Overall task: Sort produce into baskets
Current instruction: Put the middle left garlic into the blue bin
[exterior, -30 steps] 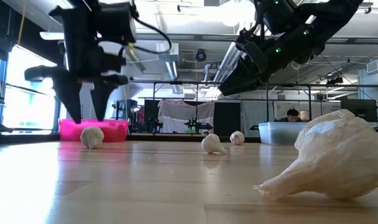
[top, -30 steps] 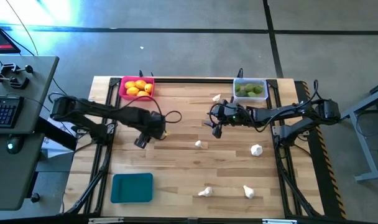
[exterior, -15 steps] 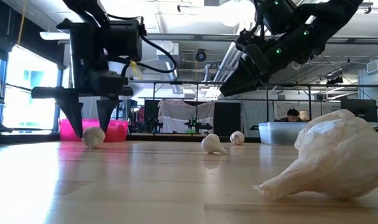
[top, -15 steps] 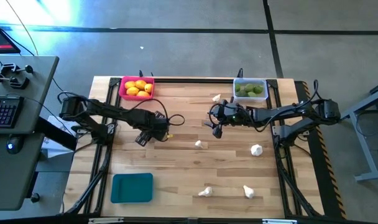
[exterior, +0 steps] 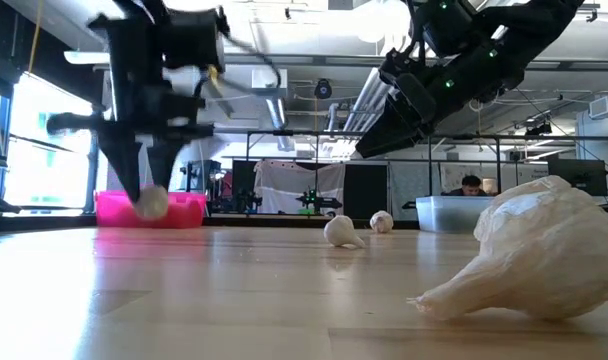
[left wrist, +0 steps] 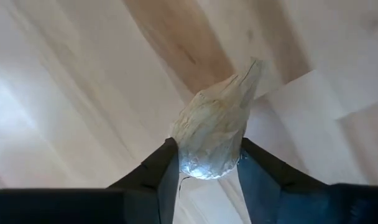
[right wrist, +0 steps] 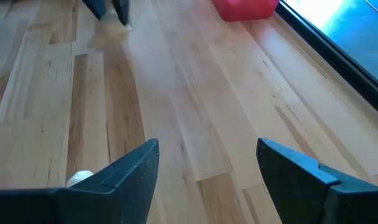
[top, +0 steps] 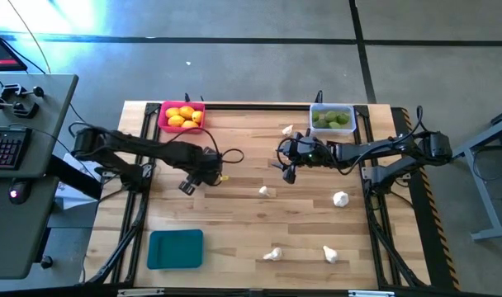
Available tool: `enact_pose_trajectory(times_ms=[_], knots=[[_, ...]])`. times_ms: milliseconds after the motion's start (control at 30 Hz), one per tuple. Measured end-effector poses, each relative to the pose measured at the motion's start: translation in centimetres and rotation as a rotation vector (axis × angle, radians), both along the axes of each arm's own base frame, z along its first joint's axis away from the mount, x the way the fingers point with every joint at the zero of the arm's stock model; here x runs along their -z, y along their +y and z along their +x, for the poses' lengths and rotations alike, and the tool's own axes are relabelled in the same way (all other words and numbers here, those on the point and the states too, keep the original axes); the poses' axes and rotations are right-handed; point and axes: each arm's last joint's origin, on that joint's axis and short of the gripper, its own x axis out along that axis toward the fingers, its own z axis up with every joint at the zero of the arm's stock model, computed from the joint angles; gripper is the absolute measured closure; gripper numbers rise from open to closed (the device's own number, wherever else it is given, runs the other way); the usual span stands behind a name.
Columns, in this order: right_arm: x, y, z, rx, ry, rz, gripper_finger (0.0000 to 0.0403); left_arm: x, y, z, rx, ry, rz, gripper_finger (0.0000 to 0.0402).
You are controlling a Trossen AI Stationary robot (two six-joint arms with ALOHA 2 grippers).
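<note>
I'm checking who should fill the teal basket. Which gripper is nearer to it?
Left. The left gripper, closed on a garlic bulb, sits just up-table of the teal basket. The right gripper hangs open much farther off, near the clear basket.

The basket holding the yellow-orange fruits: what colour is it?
Bright pink; the basket shows best in the high view.

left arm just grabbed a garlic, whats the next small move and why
Probably carry it toward the teal basket. The left pincer is shut on a garlic bulb, which hangs just clear of the table. The pink basket holds yellow-orange fruit, the clear one green fruit, so teal looks meant for garlic.
</note>
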Motion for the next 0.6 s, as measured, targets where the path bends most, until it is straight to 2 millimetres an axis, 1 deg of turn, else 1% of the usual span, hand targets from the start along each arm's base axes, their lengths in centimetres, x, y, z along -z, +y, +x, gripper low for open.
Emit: enact_pose_trajectory(times_ms=[67,133,233,333,433,500,600], knots=[[0.0,0.0,0.0,0.005,-0.004,0.008,0.0141,-1.8,-0.8,-0.1,-0.011,-0.031,-0.007,0.0280],[0.0,0.0,0.0,0.006,-0.005,0.012,0.0141,-4.0,-1.8,-0.1,-0.031,-0.070,-0.041,0.0282],[0.0,0.0,0.0,-0.002,-0.002,0.020,0.0141,-7.4,-4.0,-0.4,-0.084,-0.136,-0.125,0.0282],[0.1,0.1,-0.1,-0.002,0.006,0.047,0.0142,-9.8,-6.6,-0.8,-0.152,-0.179,-0.189,0.0283],[0.3,0.1,-0.2,0.000,0.025,0.055,0.0142,-11.2,-9.6,-1.5,-0.233,-0.192,-0.257,0.0283],[0.4,0.1,-0.2,0.005,0.033,0.062,0.0142,-11.5,-11.5,-2.0,-0.289,-0.184,-0.314,0.0284],[0.5,0.1,-0.3,0.006,0.047,0.068,0.0142,-11.6,-14.0,-3.2,-0.424,-0.164,-0.392,0.0284]])
